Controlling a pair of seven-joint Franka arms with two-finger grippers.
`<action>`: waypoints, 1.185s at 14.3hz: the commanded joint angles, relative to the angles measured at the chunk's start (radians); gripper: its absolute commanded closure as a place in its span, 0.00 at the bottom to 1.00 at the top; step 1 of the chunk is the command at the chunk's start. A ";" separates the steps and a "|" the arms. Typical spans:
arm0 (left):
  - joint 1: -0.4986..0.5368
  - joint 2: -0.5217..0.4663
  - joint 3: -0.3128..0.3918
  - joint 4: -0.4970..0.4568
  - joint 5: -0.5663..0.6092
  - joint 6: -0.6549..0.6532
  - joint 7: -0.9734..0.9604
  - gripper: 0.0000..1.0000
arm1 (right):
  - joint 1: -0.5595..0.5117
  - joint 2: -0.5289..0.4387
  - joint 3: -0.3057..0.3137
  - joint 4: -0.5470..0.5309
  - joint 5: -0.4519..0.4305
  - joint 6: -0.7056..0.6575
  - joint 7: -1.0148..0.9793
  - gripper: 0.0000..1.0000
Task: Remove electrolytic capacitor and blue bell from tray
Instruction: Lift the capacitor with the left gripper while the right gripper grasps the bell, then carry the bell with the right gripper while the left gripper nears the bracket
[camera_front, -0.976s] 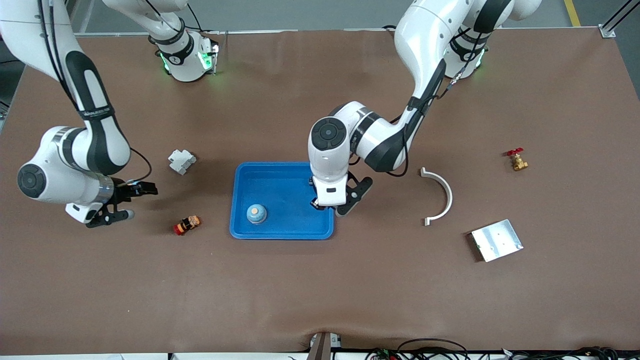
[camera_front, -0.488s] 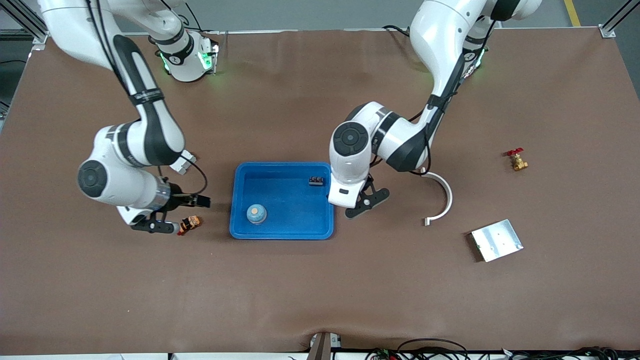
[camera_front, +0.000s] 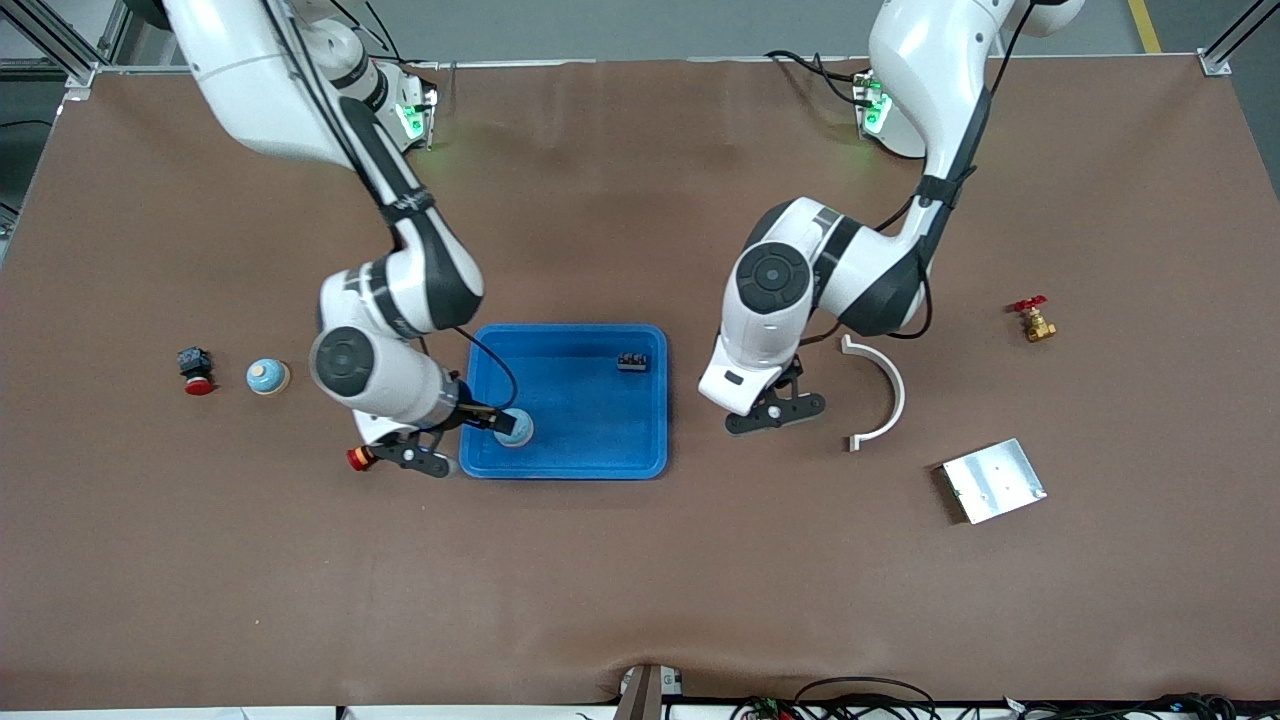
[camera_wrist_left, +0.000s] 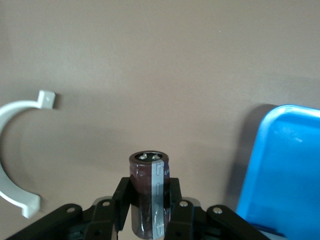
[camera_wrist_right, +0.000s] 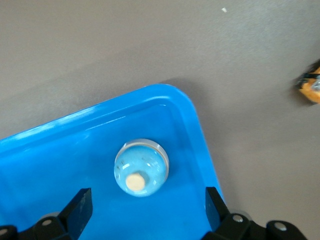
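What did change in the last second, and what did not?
The right claw, open, travelled from the table's right-arm end to over the bell in the blue tray. The left claw, shut on the capacitor, withdrew from the tray toward the white arc. Bell, tray, arc stayed.

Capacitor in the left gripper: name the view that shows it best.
Left wrist view: the capacitor stands upright between the left gripper fingers, filling the foreground. In the front view the arm hides it; the right wrist view misses it.

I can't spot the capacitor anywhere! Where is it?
The left gripper holds the capacitor upright in its fingers, over bare table between the blue tray and the white curved bracket.
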 joint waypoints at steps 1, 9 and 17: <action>0.019 -0.083 -0.004 -0.110 -0.012 0.029 0.107 1.00 | 0.007 0.078 0.022 0.086 -0.115 -0.013 0.122 0.00; 0.070 -0.198 -0.005 -0.348 -0.001 0.191 0.245 1.00 | -0.002 0.110 0.053 0.087 -0.155 0.004 0.131 0.00; 0.129 -0.221 -0.002 -0.517 0.001 0.356 0.458 1.00 | 0.007 0.151 0.064 0.100 -0.158 0.029 0.125 0.00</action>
